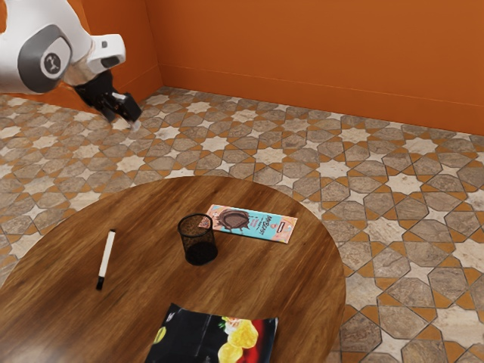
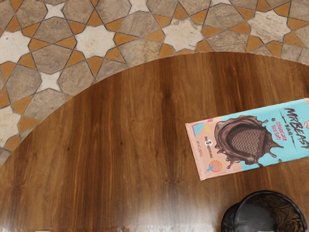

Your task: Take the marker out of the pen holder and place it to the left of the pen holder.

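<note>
Black snack bag [image 1: 181, 338], arm [image 1: 34, 49] raised, tool [image 1: 124, 122] angled downward, 2 fingers apart, marker [image 1: 107, 259] flat on table [image 1: 151, 291]

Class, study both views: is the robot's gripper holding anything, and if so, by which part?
Nothing is held. The gripper hangs empty in the air, and the marker lies on the table.

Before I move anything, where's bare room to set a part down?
Bare table lies between the marker and the pen holder, and between the chocolate bar and the black bag. Crowded where the pen holder stands close beside the chocolate bar.
</note>
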Motion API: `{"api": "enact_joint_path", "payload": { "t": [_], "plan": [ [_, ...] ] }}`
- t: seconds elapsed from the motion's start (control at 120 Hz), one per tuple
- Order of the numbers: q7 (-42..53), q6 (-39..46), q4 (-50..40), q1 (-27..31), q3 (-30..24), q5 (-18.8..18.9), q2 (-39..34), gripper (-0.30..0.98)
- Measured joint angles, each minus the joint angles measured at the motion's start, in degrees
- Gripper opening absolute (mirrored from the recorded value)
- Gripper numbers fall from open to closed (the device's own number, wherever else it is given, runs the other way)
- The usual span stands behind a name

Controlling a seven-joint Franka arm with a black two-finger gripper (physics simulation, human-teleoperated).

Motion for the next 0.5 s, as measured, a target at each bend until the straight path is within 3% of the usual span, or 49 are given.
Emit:
{"api": "enact_joint_path", "payload": {
  "t": [0.092,0.183,0.5],
  "plan": [
    [0.0,-17.3,7.7,-1.9,-1.8,2.7,0.1,0.58],
    [0.1,-27.3,9.1,-2.6,-3.0,3.9,0.1,0.61],
    [0.2,-37.5,9.0,-2.5,-3.8,5.2,0.1,0.66]
  ]
}}
